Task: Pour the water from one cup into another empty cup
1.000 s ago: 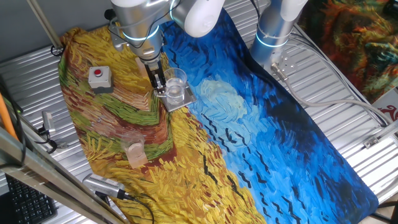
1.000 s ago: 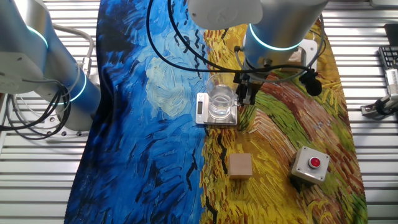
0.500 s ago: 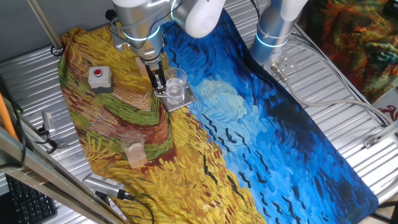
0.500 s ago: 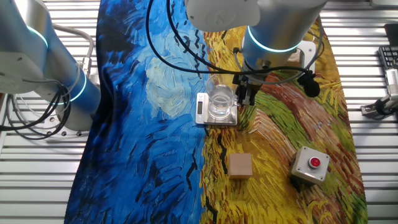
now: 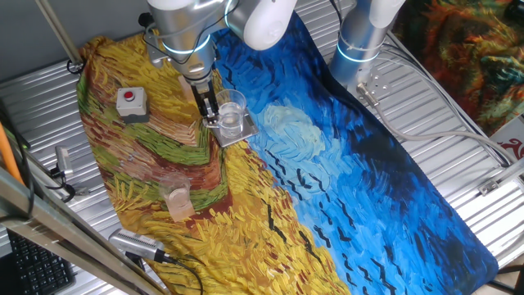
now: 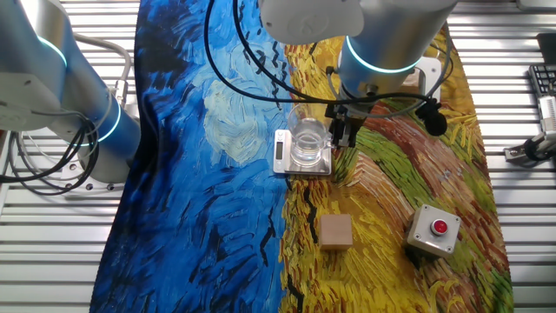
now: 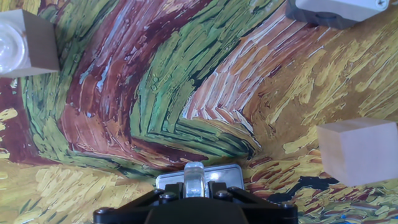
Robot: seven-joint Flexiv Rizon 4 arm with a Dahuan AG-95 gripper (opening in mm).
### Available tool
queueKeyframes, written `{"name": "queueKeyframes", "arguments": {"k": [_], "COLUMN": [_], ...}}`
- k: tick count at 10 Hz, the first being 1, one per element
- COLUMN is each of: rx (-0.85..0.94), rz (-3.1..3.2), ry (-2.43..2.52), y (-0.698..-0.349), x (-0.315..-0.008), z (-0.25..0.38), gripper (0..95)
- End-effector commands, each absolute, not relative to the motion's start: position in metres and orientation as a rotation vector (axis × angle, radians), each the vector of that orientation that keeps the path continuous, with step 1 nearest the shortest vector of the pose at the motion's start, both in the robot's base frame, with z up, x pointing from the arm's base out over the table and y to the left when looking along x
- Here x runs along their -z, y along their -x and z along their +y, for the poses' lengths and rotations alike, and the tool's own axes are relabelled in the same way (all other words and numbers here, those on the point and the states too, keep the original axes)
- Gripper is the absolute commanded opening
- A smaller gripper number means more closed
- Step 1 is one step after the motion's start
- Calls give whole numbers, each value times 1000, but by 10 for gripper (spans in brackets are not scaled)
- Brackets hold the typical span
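Note:
The clear tumbler (image 5: 232, 113) stands upright on a small silver scale (image 5: 242, 134) where the yellow and blue parts of the cloth meet; it also shows in the other fixed view (image 6: 308, 142). Water fills it to about half its height. My gripper (image 5: 212, 111) (image 6: 342, 136) is shut on the tumbler's handle, on the side towards the yellow cloth. In the hand view the clear handle (image 7: 194, 175) sits pinched between my fingers. The small clear cup (image 5: 178, 199) stands apart on a wooden block near the cloth's front left and shows at the top left of the hand view (image 7: 15, 43).
A grey box with a red button (image 5: 130, 102) (image 6: 433, 230) sits on the yellow cloth. A wooden block (image 6: 335, 231) (image 7: 357, 151) lies near the scale (image 6: 281, 152). A second arm's base (image 5: 358, 45) stands at the back. Ribbed metal table (image 5: 458, 164) surrounds the cloth.

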State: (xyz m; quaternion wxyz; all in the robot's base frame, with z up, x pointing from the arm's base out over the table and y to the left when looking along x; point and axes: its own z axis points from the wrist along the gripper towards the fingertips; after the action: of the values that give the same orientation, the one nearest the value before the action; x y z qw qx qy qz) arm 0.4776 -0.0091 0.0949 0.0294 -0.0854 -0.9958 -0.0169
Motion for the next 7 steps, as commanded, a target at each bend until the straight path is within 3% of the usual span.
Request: {"name": "queueKeyframes", "arguments": {"k": [1,7], "rx": [54,66], "rz": [-3069,-3062], "ry": [273,285], "y": [-478,-478], "x": [-95,-94], "z": [-9,-8], "gripper": [0,0]}}
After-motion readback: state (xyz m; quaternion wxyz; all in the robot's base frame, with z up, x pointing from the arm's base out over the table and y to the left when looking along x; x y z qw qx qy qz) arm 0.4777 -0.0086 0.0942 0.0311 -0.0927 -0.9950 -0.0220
